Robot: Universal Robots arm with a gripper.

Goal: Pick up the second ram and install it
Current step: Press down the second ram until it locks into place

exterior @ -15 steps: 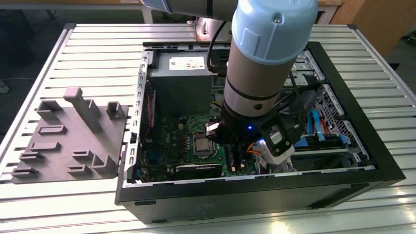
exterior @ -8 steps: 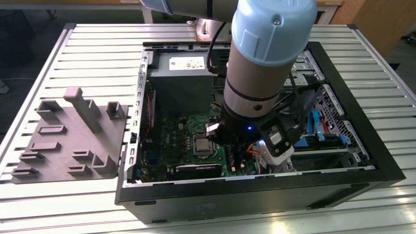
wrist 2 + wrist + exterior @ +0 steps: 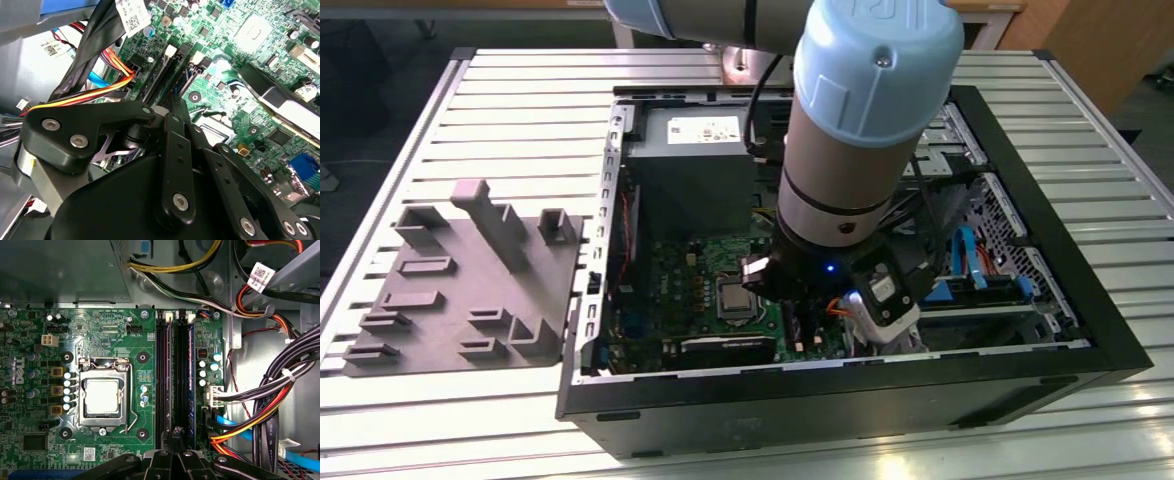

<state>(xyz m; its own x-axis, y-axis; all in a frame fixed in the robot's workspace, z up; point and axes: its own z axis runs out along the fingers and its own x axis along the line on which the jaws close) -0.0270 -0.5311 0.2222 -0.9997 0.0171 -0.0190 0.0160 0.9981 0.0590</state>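
The end effector (image 3: 176, 437) is low inside the open computer case (image 3: 1067, 330), its fingers nearly together just above the top edge of the ram (image 3: 176, 390), which stands upright in a slot directly under it. The processor socket (image 3: 102, 397) lies just beside.

Table (image 3: 520, 100) looks like ribbed, shiny metal. Gripper (image 3: 176, 440) links are matt black plastic with metal screws; the board (image 3: 30, 360) is glossy green.
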